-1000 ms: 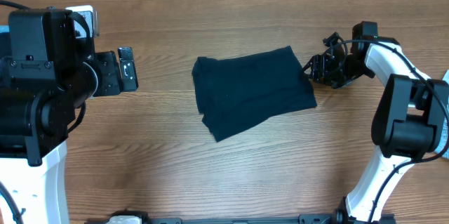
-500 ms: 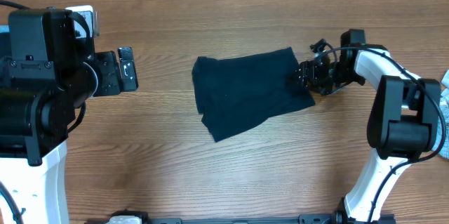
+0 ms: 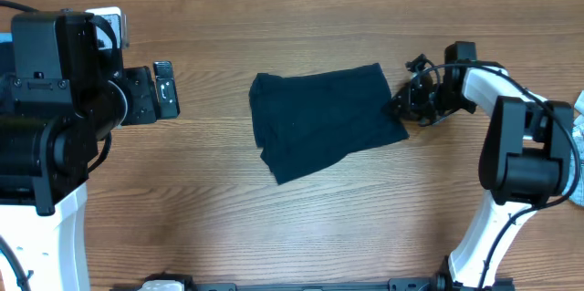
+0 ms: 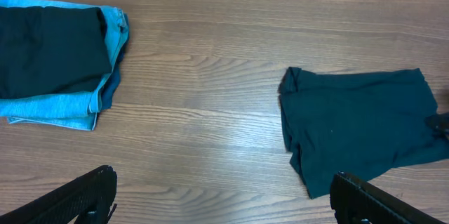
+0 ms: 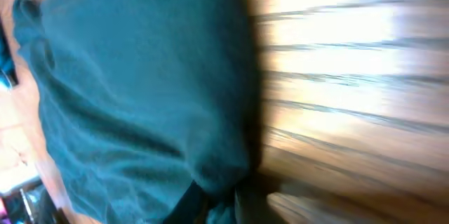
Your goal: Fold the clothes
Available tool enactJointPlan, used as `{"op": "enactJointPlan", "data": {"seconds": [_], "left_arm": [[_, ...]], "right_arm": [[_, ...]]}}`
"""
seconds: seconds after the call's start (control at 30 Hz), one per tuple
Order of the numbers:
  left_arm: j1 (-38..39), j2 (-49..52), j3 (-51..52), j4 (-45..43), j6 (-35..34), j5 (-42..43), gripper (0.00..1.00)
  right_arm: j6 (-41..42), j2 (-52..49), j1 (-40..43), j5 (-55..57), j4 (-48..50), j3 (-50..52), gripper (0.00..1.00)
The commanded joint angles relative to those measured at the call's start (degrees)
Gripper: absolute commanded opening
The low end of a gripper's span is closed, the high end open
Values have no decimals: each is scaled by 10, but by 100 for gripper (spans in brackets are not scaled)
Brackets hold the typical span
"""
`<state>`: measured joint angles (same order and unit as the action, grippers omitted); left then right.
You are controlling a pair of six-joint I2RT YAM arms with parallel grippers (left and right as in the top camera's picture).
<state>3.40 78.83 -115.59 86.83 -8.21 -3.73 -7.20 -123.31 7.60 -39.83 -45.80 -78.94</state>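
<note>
Right fingers [image 3: 399,106]: closed all the way, pinched on the edge of the navy shirt [image 3: 324,119] nearest the right arm, approx halfway along that edge. Right wrist view blurred, but cloth visible bunching down into the dark tips at the bottom of the frame. Teal-looking fabric across the left half there, bare wood w/ glare across the rest.

Left fingers [image 3: 166,90]: spread wide, nothing btwn, nothing held. Hanging well apart from the shirt, off its left side, clear of any cloth. In left wrist view just two black tips poking in at the bottom corners, wood grain btwn.

Navy shirt: flat on the tabletop [image 3: 319,227], btwn the two arms, somewhat nearer the right one. Doubled over into a rough rectangle, sitting a bit skewed. Layers not quite matched at the near corner on the left-arm side, w/ an under-layer sticking out past the top one. Small rolled lip at the far corner on that same side. Surface mostly smooth, only a few soft creases.

Folded pile [image 4: 56,48]: clear only in left wrist view, well apart from the shirt, beyond its left side. Dark navy piece on top, light blue pieces beneath, blue edges showing along the shirt-facing side and the near side. Resting on the wood, touched by neither set of fingers.
</note>
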Motion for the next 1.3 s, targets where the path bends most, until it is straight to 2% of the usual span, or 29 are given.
{"op": "enactJointPlan", "data": {"seconds": [0.0,0.23,0.5,0.53,0.6,0.77,0.83,1.0,1.27], "left_arm": [[4,2,-2,-1,5,-7,100],[4,5,-2,-1,5,-7,100],[4,6,-2,-1,5,-7,100],[4,6,-2,-1,5,-7,100],[4,6,-2,-1,5,-7,100],[4,6,-2,-1,5,-7,100],[4,6,-2,-1,5,-7,100],[4,6,-2,-1,5,-7,100],[4,6,-2,-1,5,-7,100]], "right_arm": [[34,0,45,43,-17,-36,4],[42,6,92,45,-72,-36,4],[60,6,84,46,-136,-36,4],[60,6,84,52,-128,-37,8],[60,6,89,61,-107,-37,28],[27,9,123,37,-75,-41,43],[15,9,139,10,-62,-41,58],[-20,8,146,7,-38,-38,59],[-23,7,101,7,4,1,59]]}}
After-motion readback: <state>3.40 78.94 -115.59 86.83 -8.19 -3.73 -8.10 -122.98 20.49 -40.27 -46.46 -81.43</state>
